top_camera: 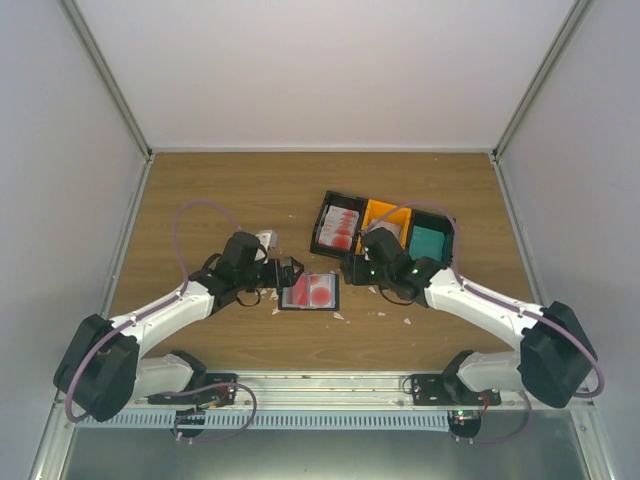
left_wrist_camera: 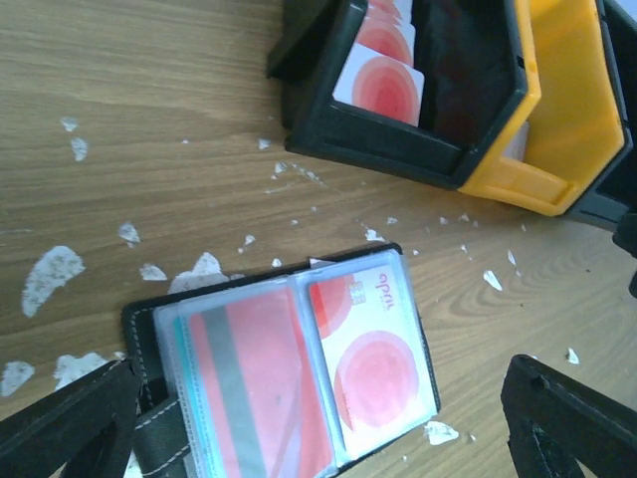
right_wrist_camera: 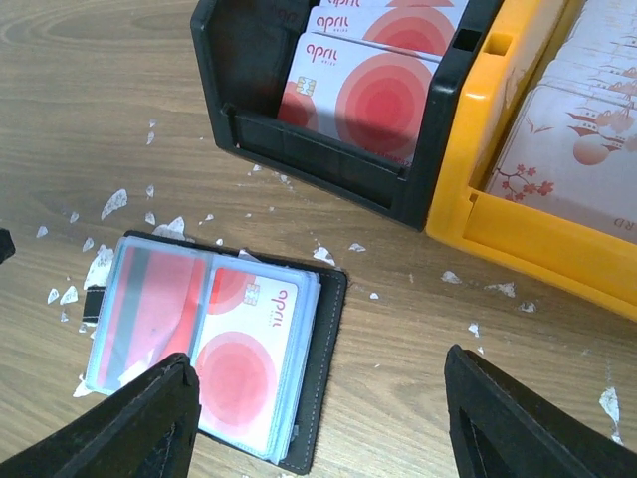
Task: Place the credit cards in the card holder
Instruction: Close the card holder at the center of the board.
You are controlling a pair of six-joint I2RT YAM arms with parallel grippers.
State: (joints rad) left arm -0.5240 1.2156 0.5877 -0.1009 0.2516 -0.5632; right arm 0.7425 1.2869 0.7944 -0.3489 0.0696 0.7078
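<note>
- Top view: the card holder [top_camera: 309, 291] lies open mid-table [top_camera: 200, 200], between both arms' jaws. The black tray [top_camera: 322, 215] of credit cards [top_camera: 340, 230] stands just beyond.
- Left wrist: the left jaws are spread wide and empty, flanking the holder's near edge.
- Right wrist: the right jaws are wide and empty. Bare wood separates the holder's right edge from the orange tray [right_wrist_camera: 528, 254].

Far-left corner: bare desk [top_camera: 200, 190], open passage.
Centre: card holder [top_camera: 309, 291] lies open, left gripper [top_camera: 293, 270] at its left edge, right gripper [top_camera: 352, 268] off its far-right corner.
Toward far-right corner: black tray [top_camera: 321, 222] and orange tray [top_camera: 380, 212] block (upright walls).
Holder-to-tray gap: narrow.
</note>
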